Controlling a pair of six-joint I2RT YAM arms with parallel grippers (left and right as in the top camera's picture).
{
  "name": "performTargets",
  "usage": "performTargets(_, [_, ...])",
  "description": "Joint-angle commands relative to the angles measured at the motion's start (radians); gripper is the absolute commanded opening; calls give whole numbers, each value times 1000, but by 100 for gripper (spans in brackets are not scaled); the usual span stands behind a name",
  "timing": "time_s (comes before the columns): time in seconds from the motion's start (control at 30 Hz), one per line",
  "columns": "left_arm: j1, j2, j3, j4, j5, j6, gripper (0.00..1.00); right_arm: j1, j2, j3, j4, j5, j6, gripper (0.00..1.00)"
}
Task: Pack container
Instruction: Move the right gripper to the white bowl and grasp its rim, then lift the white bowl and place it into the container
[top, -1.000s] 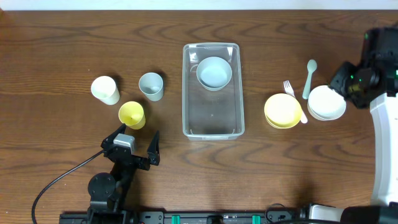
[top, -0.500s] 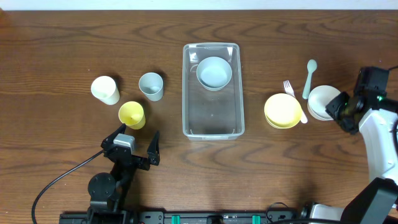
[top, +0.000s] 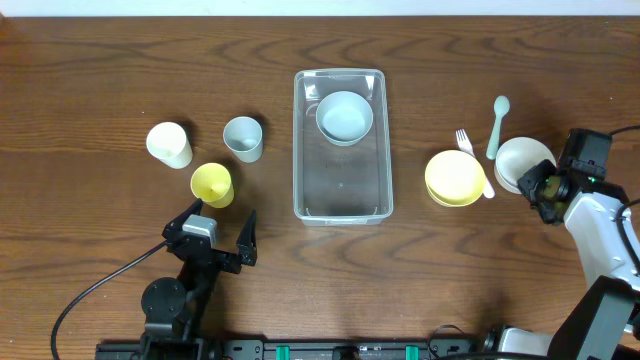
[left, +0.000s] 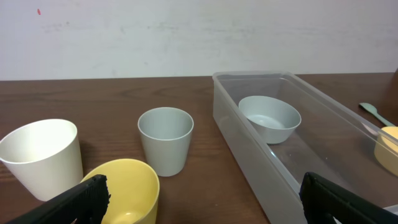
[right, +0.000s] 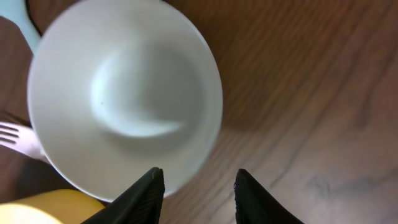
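The clear container (top: 340, 205) stands at the table's middle and holds a pale blue bowl (top: 345, 116); both show in the left wrist view, container (left: 249, 155) and bowl (left: 269, 117). My right gripper (top: 533, 186) is open at the rim of a white bowl (top: 520, 160), one finger over the rim and one outside it (right: 198, 186); the bowl fills the right wrist view (right: 124, 93). A yellow bowl (top: 455, 178) lies left of it. My left gripper (top: 218, 232) is open and empty, just in front of a yellow cup (top: 212, 184).
A white cup (top: 169, 144) and a grey cup (top: 243, 138) stand at the left, also in the left wrist view, white (left: 40, 155) and grey (left: 165, 139). A pale green spoon (top: 497, 122) and a white fork (top: 466, 145) lie by the bowls.
My right arm has come down from the far right edge to the white bowl, its open fingers now at the bowl's rim. The left arm has not moved.
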Motion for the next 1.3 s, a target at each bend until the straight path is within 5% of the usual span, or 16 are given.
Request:
performTargets(0.0, [5, -5, -29, -14, 7, 6, 98, -6, 26, -10, 25, 3, 16, 39])
performTargets(0.33, [5, -6, -29, -14, 7, 6, 98, -6, 136, -10, 54, -9, 14, 32])
performTargets(0.57, [5, -6, -29, -14, 7, 6, 98, -6, 137, -10, 68, -17, 13, 1])
performTargets(1.03, [5, -5, -29, -14, 7, 6, 98, -6, -72, 91, 34, -196, -137, 1])
performTargets(1.27, [5, -6, -29, -14, 7, 6, 98, 35, -242, 150, 140, -552, -158, 2])
